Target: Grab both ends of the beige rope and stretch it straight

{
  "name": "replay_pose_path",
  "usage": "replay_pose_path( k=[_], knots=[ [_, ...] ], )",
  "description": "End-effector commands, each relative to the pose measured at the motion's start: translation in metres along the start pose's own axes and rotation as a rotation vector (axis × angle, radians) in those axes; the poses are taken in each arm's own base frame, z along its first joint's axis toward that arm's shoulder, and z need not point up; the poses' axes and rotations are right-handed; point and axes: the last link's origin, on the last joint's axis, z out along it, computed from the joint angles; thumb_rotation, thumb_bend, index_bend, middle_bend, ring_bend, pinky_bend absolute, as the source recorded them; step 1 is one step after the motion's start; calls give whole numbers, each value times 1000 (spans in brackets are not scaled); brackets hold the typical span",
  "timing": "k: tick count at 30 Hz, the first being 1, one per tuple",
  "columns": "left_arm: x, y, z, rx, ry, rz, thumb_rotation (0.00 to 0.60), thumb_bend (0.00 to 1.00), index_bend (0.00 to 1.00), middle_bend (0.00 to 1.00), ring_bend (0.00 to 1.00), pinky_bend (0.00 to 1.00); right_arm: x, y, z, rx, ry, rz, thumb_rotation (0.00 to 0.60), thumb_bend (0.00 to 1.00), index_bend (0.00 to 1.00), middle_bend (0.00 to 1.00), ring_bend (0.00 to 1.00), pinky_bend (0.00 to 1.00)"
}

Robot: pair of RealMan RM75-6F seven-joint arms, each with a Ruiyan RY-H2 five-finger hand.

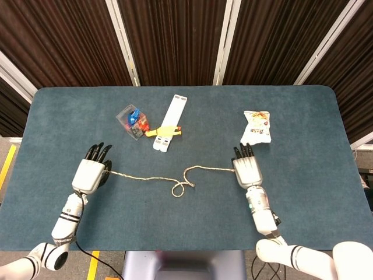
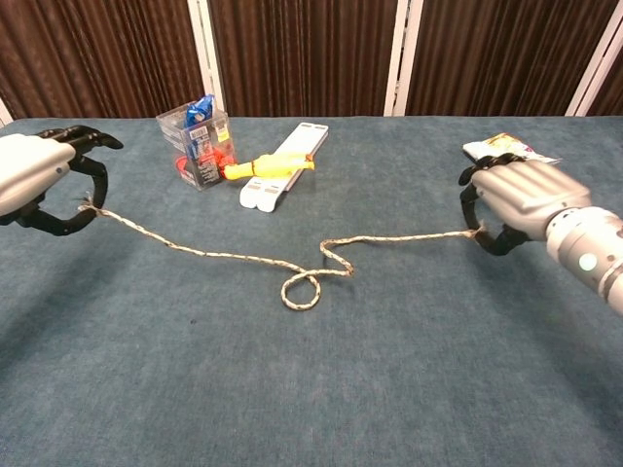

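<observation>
The beige rope [image 1: 148, 178] [image 2: 214, 254] runs across the middle of the blue table, with a small loop [image 1: 179, 189] [image 2: 301, 290] and a kink near its centre. My left hand [image 1: 88, 174] [image 2: 37, 180] pinches the rope's left end between thumb and finger. At the other side my right hand [image 1: 247, 171] [image 2: 521, 201] grips the right end. Both ends hang a little above the cloth, and the stretch of rope towards each hand is nearly straight.
Behind the rope stand a clear box of colourful items [image 1: 133, 121] [image 2: 198, 141], a white flat strip [image 1: 171, 122] [image 2: 286, 162] with a yellow toy [image 1: 164, 131] [image 2: 263, 167] across it, and a snack bag [image 1: 256, 127] [image 2: 506, 150] just beyond my right hand.
</observation>
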Motion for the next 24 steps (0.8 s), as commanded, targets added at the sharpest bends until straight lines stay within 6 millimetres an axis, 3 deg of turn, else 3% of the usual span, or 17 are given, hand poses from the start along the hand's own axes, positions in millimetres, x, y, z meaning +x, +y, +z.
replay_pose_path(
  k=[1,9,18,24],
  knots=[
    [1,-9,-3,20,-4,1,600,446,672,98,0,131,10,18,-1,-31,16,30,600,728,915,248,0,0],
    [6,-32,-17,67,-1,31,600,444,673,98,0,136,24,67,-9,-99,43,24,600,729,915,248,0,0],
    [5,-57,-30,132,-20,57,600,443,672,98,0,138,16,122,-22,-174,13,-26,600,728,915,248,0,0],
    [0,-67,-39,155,-41,59,600,445,672,99,0,138,8,148,-29,-208,-9,-37,600,729,915,248,0,0]
  ],
)
